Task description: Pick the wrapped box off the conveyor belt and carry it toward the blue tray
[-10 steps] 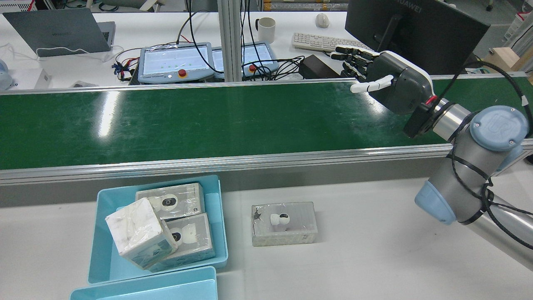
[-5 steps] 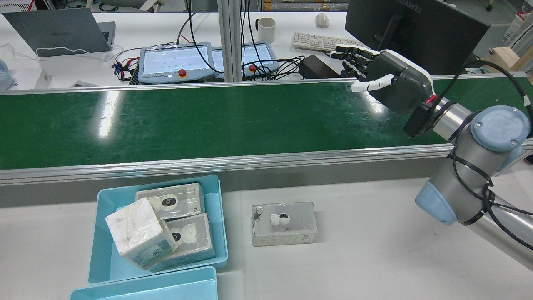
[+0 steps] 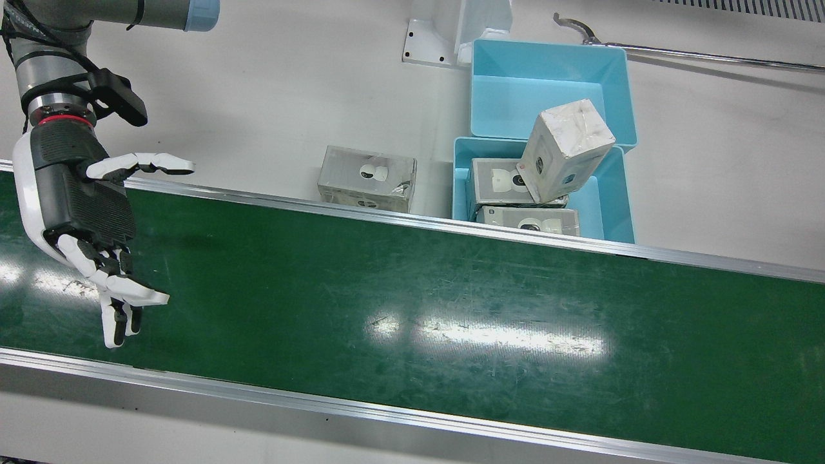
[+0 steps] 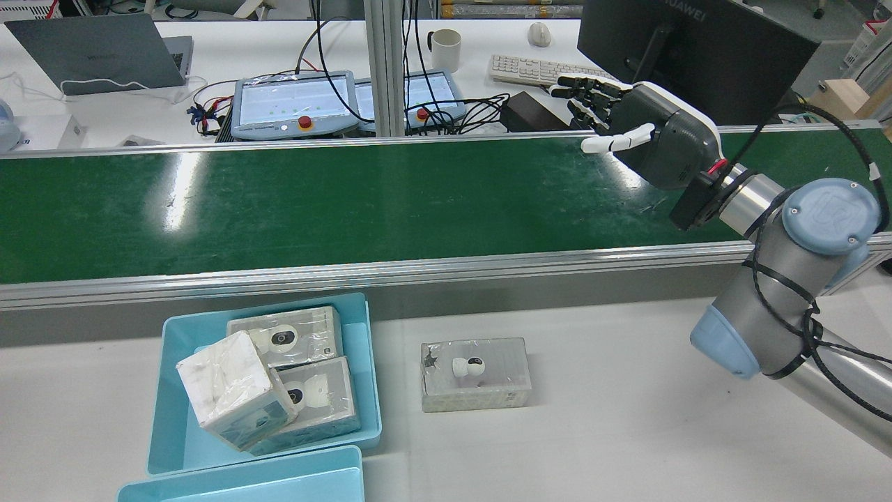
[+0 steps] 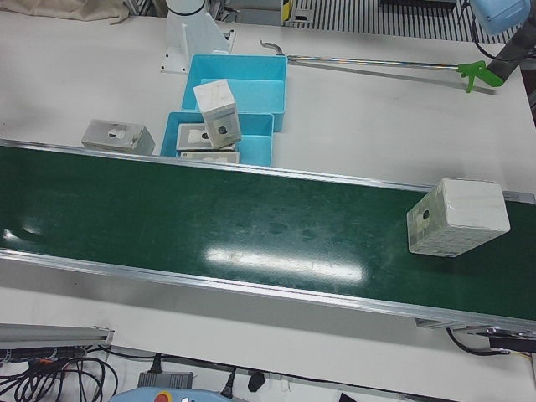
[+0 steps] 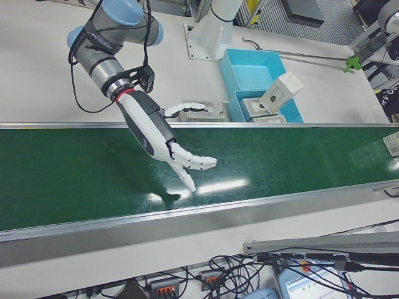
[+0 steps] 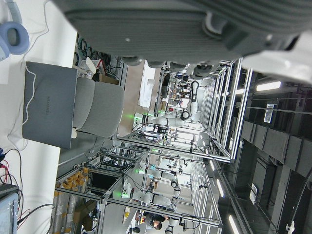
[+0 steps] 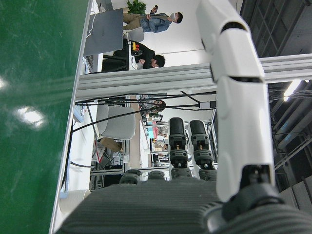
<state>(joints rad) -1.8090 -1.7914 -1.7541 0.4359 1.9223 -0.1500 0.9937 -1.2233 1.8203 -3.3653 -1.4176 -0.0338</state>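
Note:
A wrapped white box (image 5: 458,216) lies on the green conveyor belt (image 5: 209,218) at its end on my left arm's side; its edge also shows in the right-front view (image 6: 393,143). My right hand (image 4: 651,132) hovers open and empty over the belt's opposite end, also seen in the front view (image 3: 77,200) and the right-front view (image 6: 153,128). The blue tray (image 4: 171,390) stands on the white table before the belt and holds three wrapped boxes, one of them tilted (image 4: 233,389). My left hand (image 7: 170,24) shows only its palm, with nothing in it.
A second, empty blue tray (image 3: 548,71) stands next to the first. One wrapped box (image 4: 475,374) lies on the table to the right of the tray. Behind the belt are teach pendants (image 4: 293,104), cables, a monitor and a keyboard.
My right hand has shifted slightly up and to the left over the belt. Nothing else has moved.

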